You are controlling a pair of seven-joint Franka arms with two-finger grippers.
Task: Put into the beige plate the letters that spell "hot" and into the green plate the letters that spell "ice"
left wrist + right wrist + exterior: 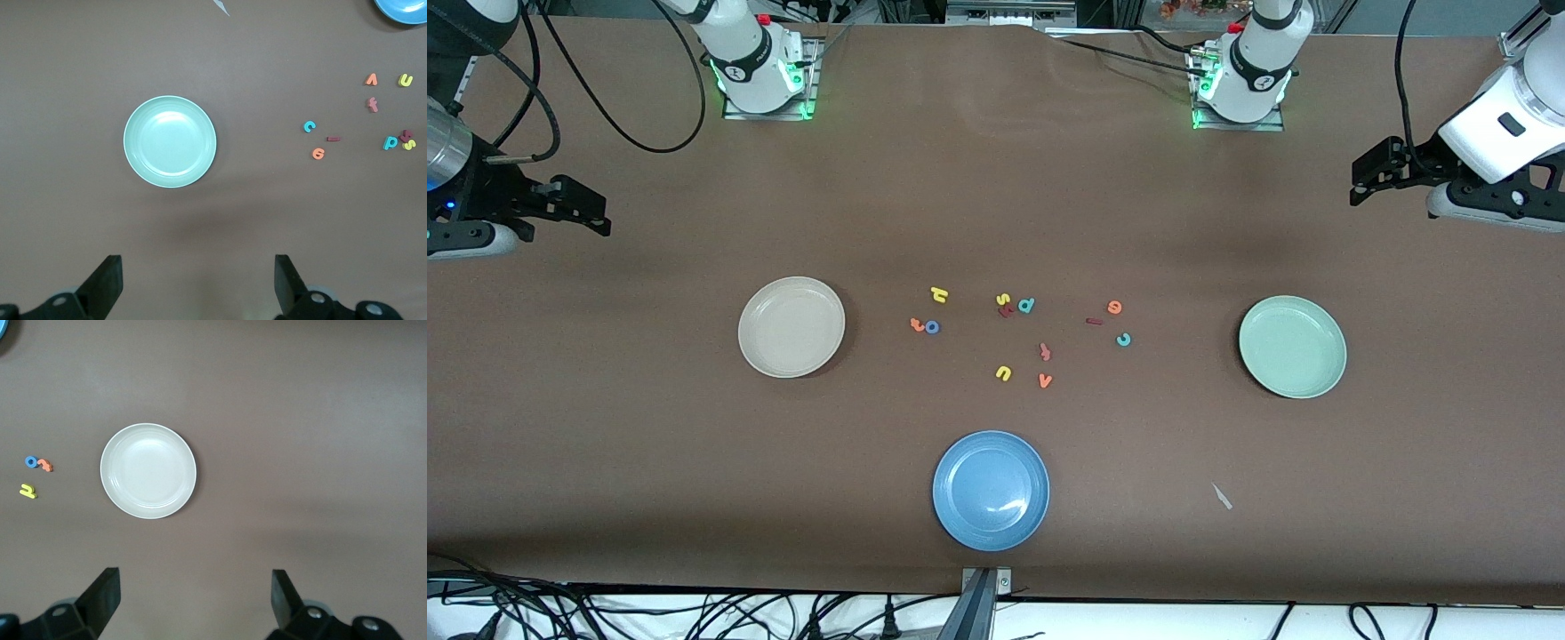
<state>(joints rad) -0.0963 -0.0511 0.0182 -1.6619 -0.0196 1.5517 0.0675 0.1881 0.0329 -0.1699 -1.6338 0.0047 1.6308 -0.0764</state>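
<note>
Table (pixel 996 178) first, brown and wide, with both arms parked high at its ends and waiting. I see the left gripper (pixel 1360 178) hanging over bare table at the left arm's end, its fingers (pixel 107 283) spread wide and holding nothing. The right gripper (pixel 591 209) hangs over bare table at the right arm's end, its fingers (pixel 103 600) likewise spread and empty.

Three plates come next. The beige plate (pixel 791 326) sits toward the right arm's end, the green plate (pixel 1292 346) toward the left arm's end, and a blue plate (pixel 991 490) lies between them, nearest the front camera. I see no letters in any of them.

The small foam letters lie scattered on the table between the beige and green plates. Toward the beige plate I see the yellow h (pixel 938 294), with the orange t (pixel 917 324) and blue o (pixel 932 327) touching each other just nearer the camera. Toward the green plate are the orange e (pixel 1114 308), the dark red i (pixel 1094 321) and the teal c (pixel 1123 339). In the middle lie a yellow s (pixel 1002 300), a teal d (pixel 1026 305), a reddish f (pixel 1045 352), a yellow u (pixel 1003 373) and an orange v (pixel 1045 380).
</note>
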